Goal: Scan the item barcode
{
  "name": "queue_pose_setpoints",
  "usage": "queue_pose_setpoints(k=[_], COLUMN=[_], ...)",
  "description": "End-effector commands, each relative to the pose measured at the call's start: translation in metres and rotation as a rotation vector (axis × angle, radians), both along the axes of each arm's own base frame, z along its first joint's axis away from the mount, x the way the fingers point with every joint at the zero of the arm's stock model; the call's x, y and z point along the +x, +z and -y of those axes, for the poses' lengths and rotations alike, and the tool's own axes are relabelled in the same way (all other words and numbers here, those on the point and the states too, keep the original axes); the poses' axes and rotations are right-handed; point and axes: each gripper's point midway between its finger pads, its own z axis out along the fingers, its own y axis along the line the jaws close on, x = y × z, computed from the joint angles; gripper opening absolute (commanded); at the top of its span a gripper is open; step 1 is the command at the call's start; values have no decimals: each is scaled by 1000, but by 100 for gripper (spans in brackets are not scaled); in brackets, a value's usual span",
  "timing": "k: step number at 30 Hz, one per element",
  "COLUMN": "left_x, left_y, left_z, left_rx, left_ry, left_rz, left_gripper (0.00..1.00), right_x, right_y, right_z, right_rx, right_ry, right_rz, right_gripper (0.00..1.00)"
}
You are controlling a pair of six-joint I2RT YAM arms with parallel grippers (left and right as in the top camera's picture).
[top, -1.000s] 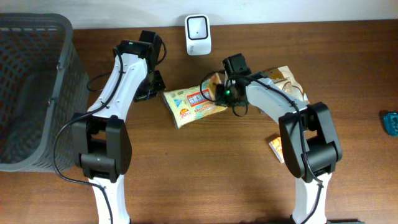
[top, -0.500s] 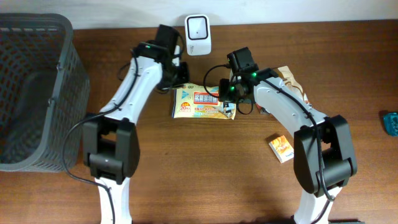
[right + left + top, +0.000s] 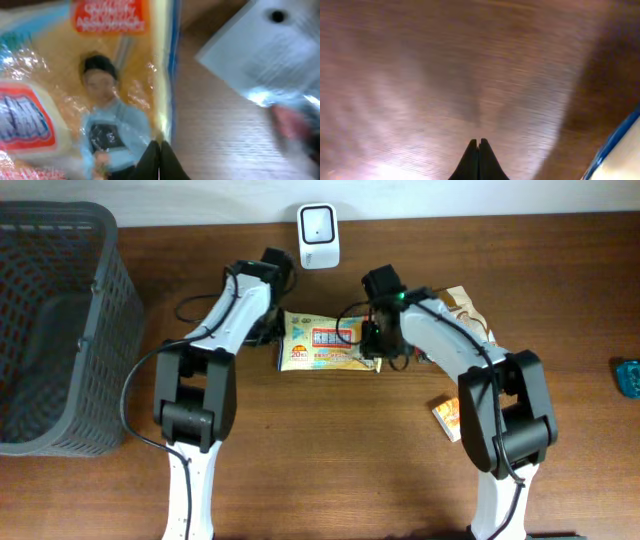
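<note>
Yellow snack packet (image 3: 328,343) lies on table (image 3: 300,470) near white scanner (image 3: 318,223). Right gripper (image 3: 159,147) is shut and empty at its edge. Left gripper (image 3: 479,146) pressed together, empty.

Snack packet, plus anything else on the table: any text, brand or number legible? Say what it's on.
Only "Quality Assurance" can be read with certainty.
snack packet: red-and-white label and round badge, too small overhead.
Same packet, right wrist view: white "Quality Assurance" on orange, blurred.
small orange box: print too small.
white scanner: no text shows.
</note>
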Motion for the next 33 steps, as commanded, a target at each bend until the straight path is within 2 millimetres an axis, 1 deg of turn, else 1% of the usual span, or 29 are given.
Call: queue_pose_setpoints(k=[1, 2, 3, 5, 6, 7, 9, 10, 12, 13, 15, 17, 18, 19, 21, 22, 24, 25, 27, 29, 30, 31, 33], left_x=[18, 17, 16, 16, 17, 18, 18, 20, 25, 25, 14, 3, 0, -1, -3, -1, 1, 0, -2, -6, -9, -12, -22], left_y=[55, 63, 65, 63, 56, 45, 26, 14, -7, -17, -33, -33, -29, -21, 0, 16, 44, 59, 59, 56, 53, 47, 30], left_z=[14, 36, 51, 85, 101, 111, 118, 115, 91, 79, 54, 33, 25, 17, 8, 6, 9, 21, 32, 46, 52, 53, 55], left_rx=[-116, -237, -312, -468, -510, -515, -495, -448, -311, -261, -175, -122, -115, -114, -122, -130, -156, -208, -264, -340, -364, -360, -340], left_ry=[38, 24, 13, -21, -45, -66, -81, -79, -59, -45, -12, 14, 28, 46, 66, 69, 62, 45, 37, 33, 31, 38, 43], left_rz=[116, 117, 109, 89, 90, 95, 85, 87, 99, 85, 19, -31, -44, -49, -38, -11, 43, 62, 49, 19, 1, -19, -83], left_gripper=[0, 0, 0, 0, 0, 0, 0, 0, 0, 0, 0, 0, 0, 0, 0, 0, 0, 0, 0, 0, 0, 0, 0], right_x=[31, 34, 36, 38, 39, 40, 40, 41, 41, 39, 36, 32, 29, 23, 14, 11, 10, 18, 28, 38, 41, 41, 33], right_y=[55, 63, 65, 63, 56, 47, 30, 20, 5, -1, -5, -5, -6, -5, 3, 11, 33, 53, 62, 68, 69, 63, 42], right_z=[1, -7, -16, -33, -39, -39, -38, -37, -35, -33, -30, -26, -22, -14, -10, -10, -19, -35, -54, -78, -93, -101, -114], right_rx=[-13, 31, 82, 166, 191, 188, 178, 169, 149, 134, 120, 97, 76, 38, 23, 28, 90, 185, 287, 401, 443, 447, 437], right_ry=[-8, 2, 13, 37, 44, 43, 39, 38, 32, 29, 27, 22, 17, 8, 7, -3, 7, 28, 56, 105, 143, 158, 172], right_rz=[108, 116, 122, 116, 105, 92, 62, 48, 28, 14, 0, -12, -24, -43, -67, -68, -41, 13, 55, 94, 115, 113, 68], right_gripper=[4, 4, 4, 4, 4, 4, 4, 4, 4, 4, 4, 4, 4, 4, 4, 4, 4, 4, 4, 4, 4, 4, 4])
